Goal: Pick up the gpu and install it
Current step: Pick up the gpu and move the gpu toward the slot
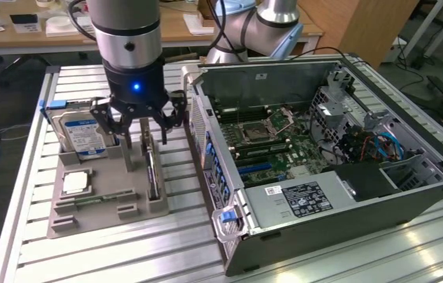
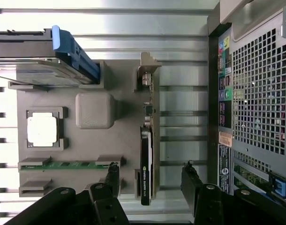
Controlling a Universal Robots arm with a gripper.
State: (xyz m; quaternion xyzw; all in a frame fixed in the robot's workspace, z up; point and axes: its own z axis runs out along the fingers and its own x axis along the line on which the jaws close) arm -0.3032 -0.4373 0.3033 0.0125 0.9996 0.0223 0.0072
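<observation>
The gpu (image 1: 152,172) stands on edge in a slot of the grey holder tray (image 1: 103,221), a thin dark card seen from its narrow side. In the wrist view the gpu (image 2: 146,159) runs lengthwise between my two black fingers (image 2: 113,177). My gripper (image 1: 146,140) hangs just above the card's middle, open, one finger on each side of it and neither touching it. The gripper (image 2: 151,180) holds nothing. The open computer case (image 1: 410,188) lies to the exterior view's right, with its motherboard (image 1: 265,144) exposed.
On the same tray sit a silver hard drive (image 1: 82,134) in a blue carrier (image 2: 72,47), a square processor (image 1: 76,183) and a green memory stick (image 2: 63,165). The case's perforated rear wall (image 2: 258,93) stands close beside the tray. The table is slatted aluminium (image 1: 127,259).
</observation>
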